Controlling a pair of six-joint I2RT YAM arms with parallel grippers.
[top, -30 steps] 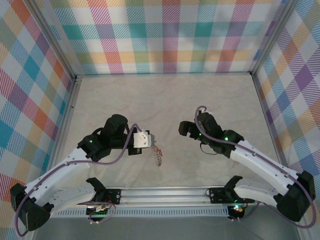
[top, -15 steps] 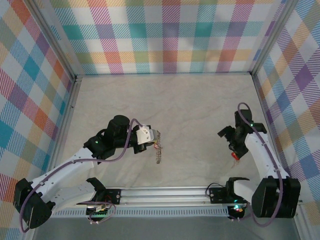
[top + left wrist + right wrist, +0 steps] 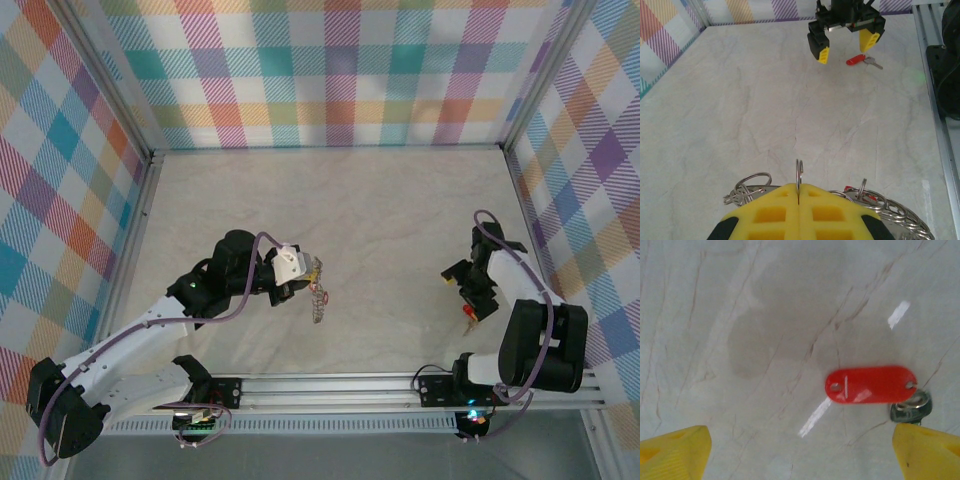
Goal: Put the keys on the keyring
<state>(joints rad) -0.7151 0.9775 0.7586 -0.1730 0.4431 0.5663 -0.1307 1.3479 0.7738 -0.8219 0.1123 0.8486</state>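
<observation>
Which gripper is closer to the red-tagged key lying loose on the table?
Right. The right gripper hangs above the red-tagged key, jaws open to either side of it. The left gripper is far across the table, shut on the keyring.

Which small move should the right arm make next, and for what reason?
Probably lower the right gripper onto the red-tagged key: its jaws are open above the key, which lies flat on the table nearer one finger, while the left gripper pinches the keyring.
</observation>
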